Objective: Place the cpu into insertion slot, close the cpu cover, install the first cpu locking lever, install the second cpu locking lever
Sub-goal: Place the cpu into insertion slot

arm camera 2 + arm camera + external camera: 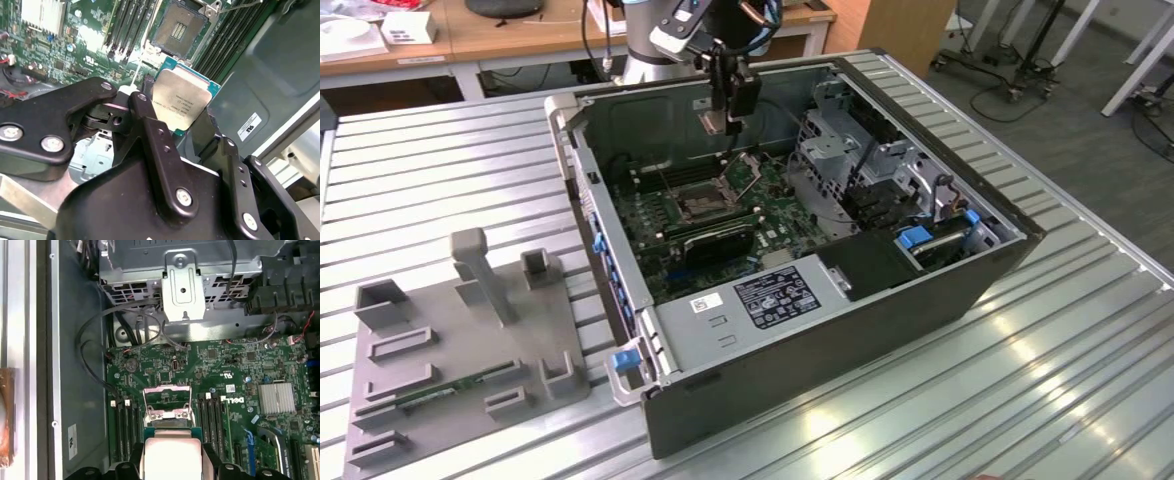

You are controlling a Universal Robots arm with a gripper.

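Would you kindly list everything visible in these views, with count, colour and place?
slatted metal table: one, silvery, beneath the case
open metal computer case: one, black, on the table
moulded fixture tray: one, grey, at the exterior view's left of the case
printed-circuit motherboard: one, green, inside the case
square metal-rimmed insertion slot: one, silvery with dark centre, on the motherboard, empty
thin metal-frame cpu cover: one, silvery, raised open at the slot
long memory slots: two banks, black, flanking the slot
finned metal heatsink: one, silvery, on the motherboard
small square metal-topped cpu: one, silver-beige, held between the jaws above the motherboard
robot arm: one, silvery, above the case; jaws black, shut on the cpu
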